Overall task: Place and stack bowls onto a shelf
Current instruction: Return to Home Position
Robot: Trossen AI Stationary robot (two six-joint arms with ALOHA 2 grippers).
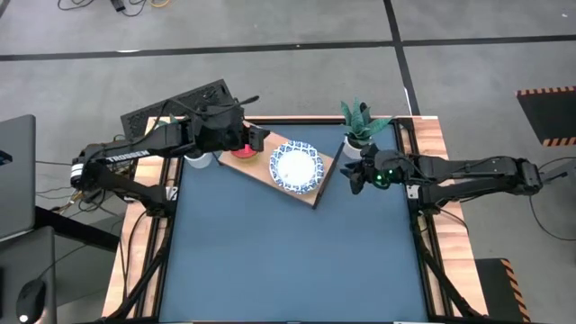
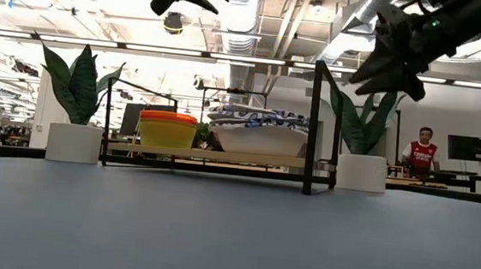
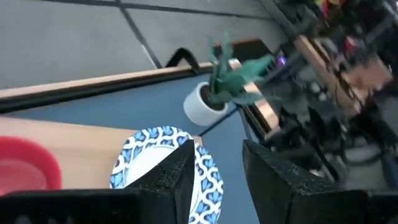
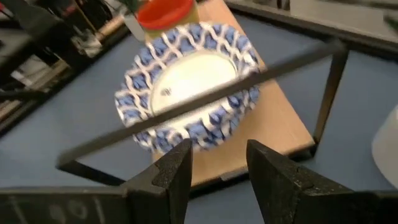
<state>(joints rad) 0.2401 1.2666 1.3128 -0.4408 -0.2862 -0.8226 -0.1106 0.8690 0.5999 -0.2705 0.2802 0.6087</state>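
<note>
Over at the left end of the light wooden shelf board with its thin black wire frame (image 4: 283, 124), the left end effector (image 3: 217, 158) hovers above the small plastic bowls, fingers apart, holding nothing. That nested stack shows a yellow plastic bowl (image 2: 167, 135) at the bottom and a red plastic bowl (image 1: 245, 151) on top; whatever sits between is hidden. Smooth, thin-walled, round: I'd call them light and a touch springy, best pinched at the rim. Moving right, same board: the pile of wide shallow white dishes with blue patterned rims (image 1: 295, 167). Those look glazed and hard, so likely heavier, slick and chippable; a gentle rim pinch is the sensible hold. Further right, off the shelf's end above the blue tabletop (image 1: 288, 261), the right end effector (image 4: 217, 152) hangs with fingers spread, empty too, near a small white plant pot (image 1: 357, 141).
</note>
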